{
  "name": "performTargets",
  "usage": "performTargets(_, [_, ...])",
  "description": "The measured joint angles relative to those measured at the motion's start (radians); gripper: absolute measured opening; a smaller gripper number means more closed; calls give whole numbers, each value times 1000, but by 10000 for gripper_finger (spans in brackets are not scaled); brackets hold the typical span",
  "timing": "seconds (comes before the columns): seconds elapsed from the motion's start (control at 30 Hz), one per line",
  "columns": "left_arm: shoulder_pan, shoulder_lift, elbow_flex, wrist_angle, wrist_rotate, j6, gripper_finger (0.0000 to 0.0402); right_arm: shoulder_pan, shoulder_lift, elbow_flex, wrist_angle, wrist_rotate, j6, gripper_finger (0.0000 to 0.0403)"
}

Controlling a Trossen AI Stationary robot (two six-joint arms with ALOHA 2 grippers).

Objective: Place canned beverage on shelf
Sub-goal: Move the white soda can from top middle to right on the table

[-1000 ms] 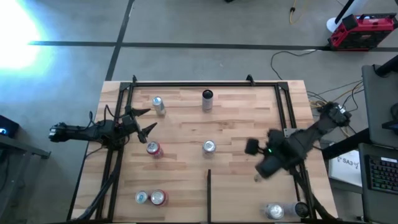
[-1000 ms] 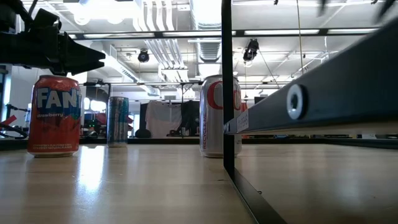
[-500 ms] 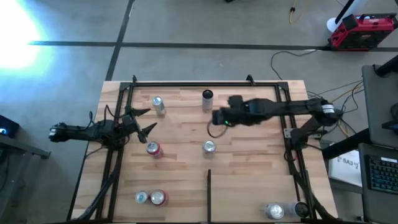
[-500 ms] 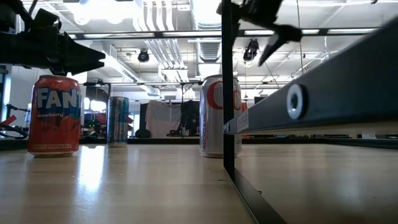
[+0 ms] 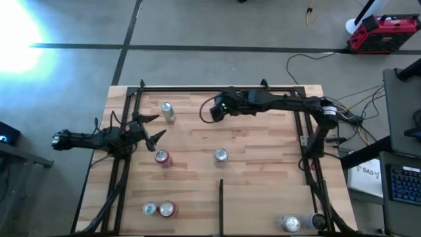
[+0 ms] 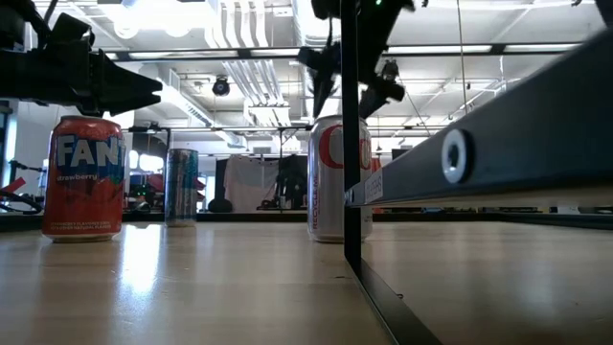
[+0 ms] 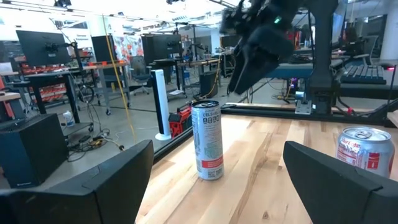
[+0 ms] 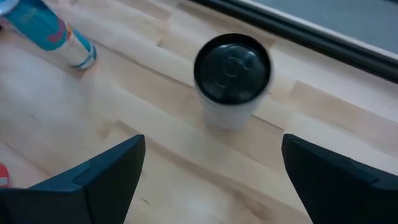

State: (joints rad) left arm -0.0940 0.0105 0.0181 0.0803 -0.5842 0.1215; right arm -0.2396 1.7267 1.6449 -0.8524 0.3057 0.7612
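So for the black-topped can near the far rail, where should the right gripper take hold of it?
Probably around the middle of its body, coming straight down. The black-topped can stands upright on the table with bare wood all round, its round wall offering two opposite sides. The right gripper hangs above it, open wider than the can, so lowering and closing on the wall looks simplest.

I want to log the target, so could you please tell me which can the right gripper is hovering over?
The right gripper hangs open over the black-topped can near the table's far edge; the other cans stand elsewhere.
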Motion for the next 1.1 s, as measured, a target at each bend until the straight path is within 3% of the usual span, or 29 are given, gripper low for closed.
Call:
performTargets(0.17, [0,0,0,0,0,0,343,-48,78,69,-11,-74,-63,361])
performTargets(0.47, [0,0,0,0,0,0,343,-93,184,234,-102,-78,-66,361])
performTargets(0.7, [0,0,0,0,0,0,343,-95,286,360,-269,-131,-127,361])
performTargets(1.1, [0,0,0,0,0,0,343,-127,325,398,-279,-122,-133,353])
